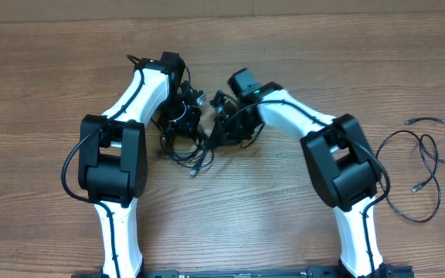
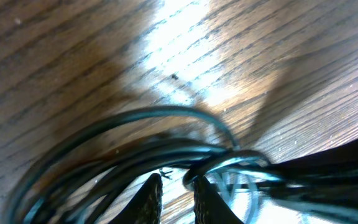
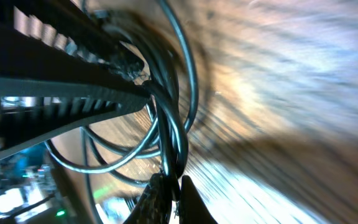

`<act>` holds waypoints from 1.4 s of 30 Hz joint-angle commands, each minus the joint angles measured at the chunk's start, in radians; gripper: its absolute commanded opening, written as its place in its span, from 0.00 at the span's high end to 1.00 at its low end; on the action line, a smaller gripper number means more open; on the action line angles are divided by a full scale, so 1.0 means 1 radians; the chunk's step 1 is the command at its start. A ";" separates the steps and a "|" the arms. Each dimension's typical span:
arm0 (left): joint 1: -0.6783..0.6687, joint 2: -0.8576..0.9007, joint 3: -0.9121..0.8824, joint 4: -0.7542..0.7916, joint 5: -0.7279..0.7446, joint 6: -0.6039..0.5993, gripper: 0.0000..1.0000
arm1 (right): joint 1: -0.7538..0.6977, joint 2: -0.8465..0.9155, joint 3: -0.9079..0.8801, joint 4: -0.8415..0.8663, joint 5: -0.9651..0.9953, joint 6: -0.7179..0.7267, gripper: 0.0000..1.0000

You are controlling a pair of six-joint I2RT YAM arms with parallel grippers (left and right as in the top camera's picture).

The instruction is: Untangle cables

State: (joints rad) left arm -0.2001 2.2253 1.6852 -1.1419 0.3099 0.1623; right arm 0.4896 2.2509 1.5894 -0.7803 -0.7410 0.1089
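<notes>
1. Overhead: the cables point(image 1: 185, 143) are lying as a tight black knot of thin loops between the left pincer point(image 1: 182, 116) and the right pincer point(image 1: 224, 125). A loose cable point(image 1: 427, 158) is sprawling well apart, outward of the right pincer.
2. Left wrist: glossy dark strands are crossing just ahead of the fingertips point(image 2: 151, 198). The jaws are standing a sliver apart; whether they are pinching anything, I cannot tell.
3. Right wrist: the jaws are clamping together on strands running into the fingertips point(image 3: 157, 199), with loops fanning out beyond.

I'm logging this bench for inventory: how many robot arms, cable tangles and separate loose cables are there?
Robot arms: 2, left arm and right arm
Cable tangle: 1
Loose cable lying apart: 1
Total: 4
</notes>
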 commanded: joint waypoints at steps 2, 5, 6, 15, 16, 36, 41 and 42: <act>0.010 -0.021 -0.014 0.018 -0.066 -0.015 0.80 | -0.074 -0.103 0.027 -0.066 -0.136 -0.031 0.96; 0.010 -0.021 -0.014 0.019 -0.067 -0.015 0.80 | -0.086 -0.127 0.027 -0.116 -0.137 -0.032 0.96; 0.010 -0.021 -0.014 0.018 -0.067 -0.015 0.80 | -0.087 -0.132 0.027 -0.131 -0.137 -0.032 0.96; 0.010 -0.021 -0.014 0.021 -0.067 -0.014 0.79 | -0.116 -0.172 0.030 -0.134 -0.267 -0.032 0.96; 0.010 -0.021 -0.014 0.021 -0.067 -0.014 0.79 | -0.134 -0.185 0.029 -0.130 -0.291 -0.032 0.96; 0.010 -0.021 -0.014 0.037 -0.093 -0.022 0.81 | -0.052 -0.186 0.021 -0.119 0.063 0.052 0.81; 0.010 -0.026 0.043 -0.062 -0.057 -0.005 0.96 | 0.001 -0.163 -0.005 -0.092 0.179 0.208 0.74; 0.010 -0.030 0.061 -0.088 -0.023 0.009 0.96 | 0.005 -0.163 -0.007 -0.090 0.178 0.214 0.74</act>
State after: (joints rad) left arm -0.1879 2.2162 1.6840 -1.1679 0.2314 0.1417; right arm 0.4770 2.0716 1.5967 -0.8810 -0.6441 0.2306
